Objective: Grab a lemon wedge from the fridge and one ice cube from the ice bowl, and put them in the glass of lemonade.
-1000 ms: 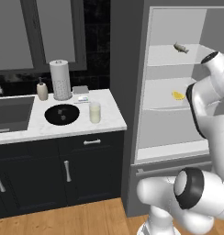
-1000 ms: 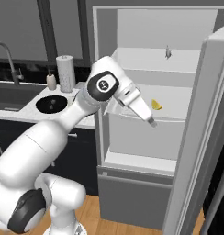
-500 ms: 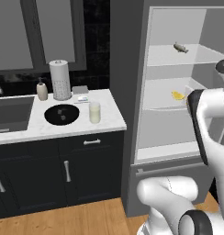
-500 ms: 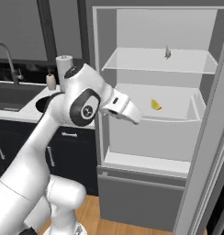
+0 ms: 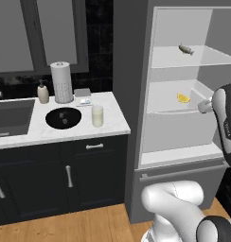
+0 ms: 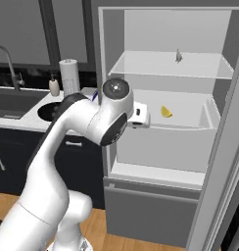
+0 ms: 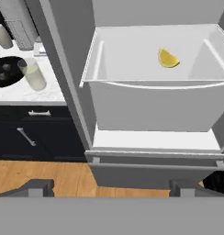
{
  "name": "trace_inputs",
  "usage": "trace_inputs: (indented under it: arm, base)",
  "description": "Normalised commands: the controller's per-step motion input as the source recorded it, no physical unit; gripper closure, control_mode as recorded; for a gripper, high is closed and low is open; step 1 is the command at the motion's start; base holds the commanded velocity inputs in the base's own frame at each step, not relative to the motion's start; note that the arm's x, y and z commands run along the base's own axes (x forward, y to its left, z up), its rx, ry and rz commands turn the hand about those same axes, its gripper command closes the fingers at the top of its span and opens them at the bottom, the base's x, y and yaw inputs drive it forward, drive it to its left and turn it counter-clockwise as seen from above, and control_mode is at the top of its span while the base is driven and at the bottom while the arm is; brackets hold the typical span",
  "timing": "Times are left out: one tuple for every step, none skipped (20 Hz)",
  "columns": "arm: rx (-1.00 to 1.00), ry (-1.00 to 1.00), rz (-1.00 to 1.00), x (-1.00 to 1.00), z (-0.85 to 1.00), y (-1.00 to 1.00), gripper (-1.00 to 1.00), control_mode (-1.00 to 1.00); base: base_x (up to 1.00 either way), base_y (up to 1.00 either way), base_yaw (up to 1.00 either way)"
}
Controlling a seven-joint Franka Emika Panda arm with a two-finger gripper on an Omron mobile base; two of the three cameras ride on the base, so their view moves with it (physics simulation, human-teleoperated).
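Note:
The fridge (image 5: 131,94) stands open, its white shelves showing. A small yellow lemon wedge (image 5: 183,98) (image 6: 166,112) (image 7: 168,58) lies toward the back right of the middle shelf bin. My gripper (image 7: 111,188) is open and empty, out in front of that bin and well short of the wedge; the hand (image 6: 139,114) hovers at the bin's left front corner. On the counter to the left, the glossy black ice bowl (image 5: 63,117) (image 7: 6,71) sits beside the glass of lemonade (image 5: 97,116) (image 7: 33,74).
A grey fish-shaped item (image 5: 185,48) (image 6: 178,55) lies on the upper shelf. The fridge door (image 6: 224,162) hangs open on the right. A paper-towel roll (image 5: 61,82), soap bottle (image 5: 43,92) and sink (image 5: 11,116) line the counter above dark drawers (image 7: 36,133).
The arm has folded and swung, its elbow rising, and the hand has drawn back a little from the shelf bin toward its left front corner. The gripper stayed open; the fridge door also swung wider open.

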Motion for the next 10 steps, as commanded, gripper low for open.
trace_inputs:
  arm:
    - [0.02, 0.00, 0.23, 0.13, 0.00, 0.79, -1.00, -1.00]
    - [0.00, 0.00, 0.13, 0.01, 0.00, 0.73, -1.00, -1.00]
    - [0.00, 0.00, 0.03, 0.00, 0.00, 0.67, -1.00, -1.00]
    - [0.00, 0.00, 0.00, 0.00, 0.00, 0.70, -1.00, -1.00]
    - [0.00, 0.00, 0.00, 0.00, 0.00, 0.74, -1.00, -1.00]
    - [-0.01, 0.02, 0.00, 0.00, 0.00, 0.79, -1.00, -1.00]
    - [-0.03, 0.02, 0.00, 0.00, 0.00, 0.81, -1.00, -1.00]
    - [-0.06, 0.03, 0.00, 0.00, 0.00, 0.88, -1.00, -1.00]
    - [-0.06, 0.04, 0.00, 0.00, 0.00, 0.85, -1.00, -1.00]
    - [-0.04, 0.01, 0.00, 0.00, 0.00, 0.76, -1.00, -1.00]
  base:
    - [0.00, 0.00, 0.00]
    - [0.00, 0.00, 0.00]
    - [0.00, 0.00, 0.00]
    - [0.00, 0.00, 0.00]
    - [0.00, 0.00, 0.00]
    - [0.00, 0.00, 0.00]
    - [0.00, 0.00, 0.00]
    - [0.00, 0.00, 0.00]
    - [0.00, 0.00, 0.00]
    - [0.00, 0.00, 0.00]
